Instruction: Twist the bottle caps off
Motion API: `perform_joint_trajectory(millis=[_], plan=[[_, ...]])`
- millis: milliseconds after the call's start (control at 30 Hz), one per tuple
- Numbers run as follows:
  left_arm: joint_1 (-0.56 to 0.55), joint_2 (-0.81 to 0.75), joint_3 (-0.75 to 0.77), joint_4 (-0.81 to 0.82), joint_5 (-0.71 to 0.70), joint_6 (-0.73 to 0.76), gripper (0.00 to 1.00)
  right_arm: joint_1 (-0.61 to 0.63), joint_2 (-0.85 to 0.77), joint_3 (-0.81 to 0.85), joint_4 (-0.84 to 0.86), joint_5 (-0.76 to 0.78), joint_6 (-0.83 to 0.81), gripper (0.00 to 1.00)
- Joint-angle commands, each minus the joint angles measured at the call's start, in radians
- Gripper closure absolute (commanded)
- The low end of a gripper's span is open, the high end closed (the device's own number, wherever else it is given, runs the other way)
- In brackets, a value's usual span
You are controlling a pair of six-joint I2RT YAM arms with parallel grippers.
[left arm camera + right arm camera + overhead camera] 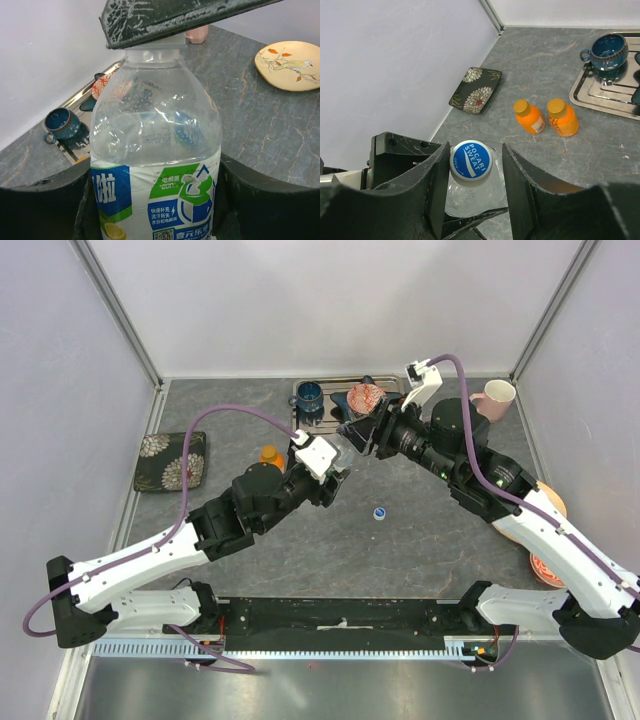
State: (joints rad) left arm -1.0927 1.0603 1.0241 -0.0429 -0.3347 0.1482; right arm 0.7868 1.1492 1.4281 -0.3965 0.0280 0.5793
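The right fingers straddle the blue cap, a gap left on one side, not yet pinching; the left fingers clench the water bottle beneath it; next, seemingly: close firmly and twist the cap loose.

Two readable prints: a cap's lettering and a Chinese bottle label.
The blue cap between the right claw's fingers reads "POCARI SWEAT" in white; the smaller rim lettering reads "OPEN". On the clear bottle inside the left claw, the label shows "电解质" on green, small white Chinese lines on blue, and a QR code. The orange bottles beyond the right claw carry unreadable labels.
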Motion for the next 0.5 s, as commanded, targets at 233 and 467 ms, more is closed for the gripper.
perform_joint_trajectory(millis=[233, 467], plan=[[-0.007, -0.002, 0.004, 0.058, 0.014, 0.016, 0.49, 0.003, -0.037, -0.051, 0.084, 0.018, 0.001, 0.98], [-0.007, -0.039, -0.004, 0.061, 0.245, -0.018, 0.50, 0.003, -0.083, -0.110, 0.122, -0.019, -0.061, 1.00]])
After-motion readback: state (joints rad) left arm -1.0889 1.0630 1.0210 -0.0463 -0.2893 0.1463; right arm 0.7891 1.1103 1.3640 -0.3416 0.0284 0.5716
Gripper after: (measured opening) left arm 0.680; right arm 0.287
